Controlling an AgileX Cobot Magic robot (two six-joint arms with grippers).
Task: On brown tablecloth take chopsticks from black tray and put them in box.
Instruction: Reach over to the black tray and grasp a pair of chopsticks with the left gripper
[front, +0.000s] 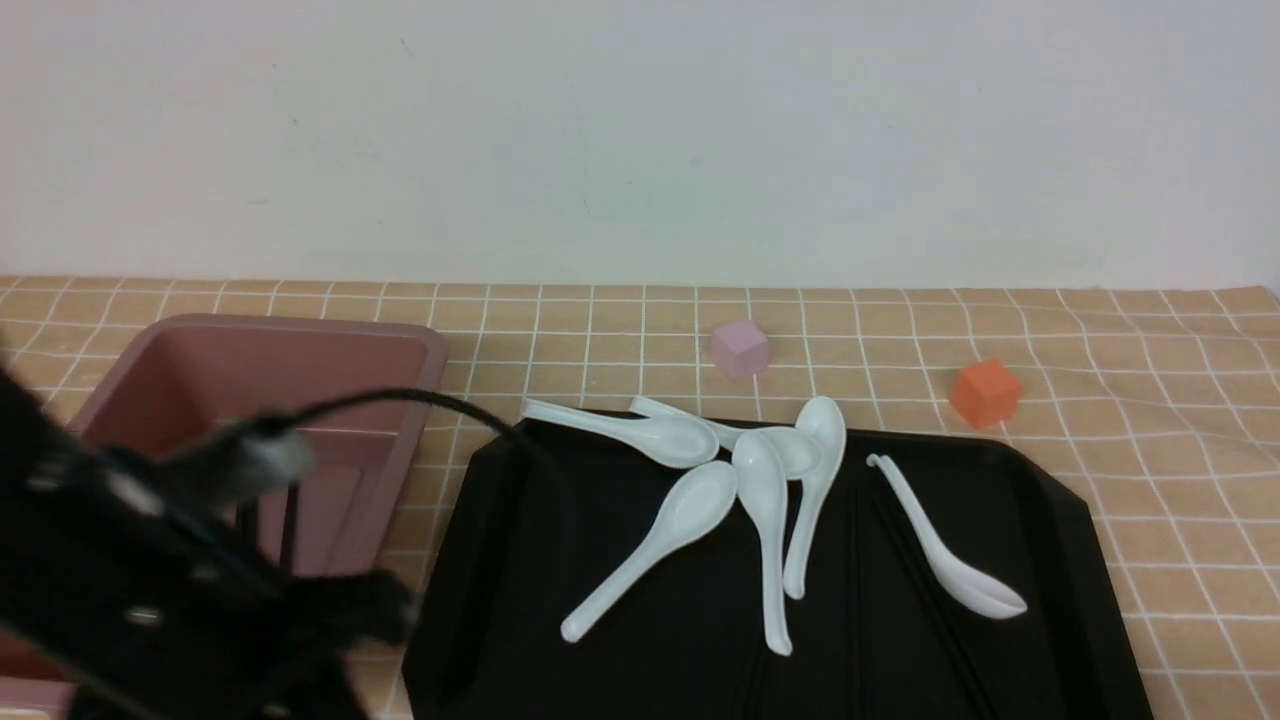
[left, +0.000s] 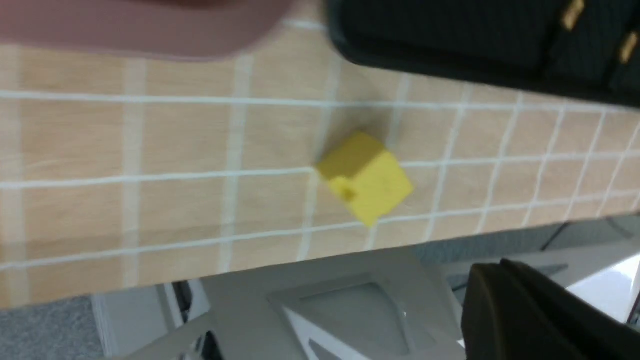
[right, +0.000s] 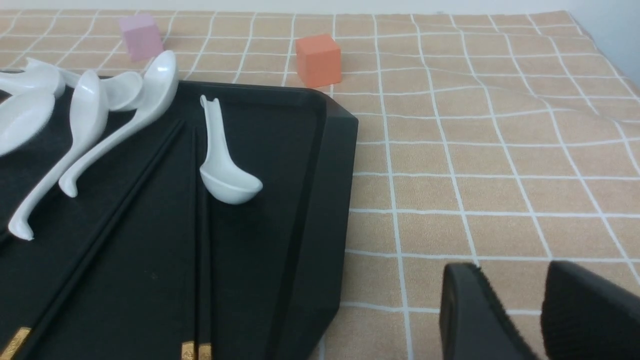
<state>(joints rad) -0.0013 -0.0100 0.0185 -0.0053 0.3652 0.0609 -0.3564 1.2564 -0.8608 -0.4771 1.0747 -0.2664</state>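
The black tray (front: 500, 560) lies on the brown tablecloth (front: 1150, 480) and holds several white spoons (front: 770, 510). The black chopsticks (right: 197, 225) lie on the tray beside a spoon (right: 222, 165), gold bands toward the near side; they show faintly in the front view (front: 915, 575). The pink box (front: 330, 350) stands left of the tray. My left arm (front: 150, 590) is blurred in front of the box. My left gripper (left: 500, 272) is shut and empty above the table's front edge. My right gripper (right: 515, 280) is open and empty over the cloth, right of the tray (right: 320, 210).
A yellow cube (left: 367, 177) sits near the table's front edge, between the box rim (left: 150, 35) and the tray corner (left: 450, 55). A small pink cube (front: 740, 348) and an orange cube (front: 985, 392) lie behind the tray. Two thin dark sticks (front: 290, 520) show inside the box.
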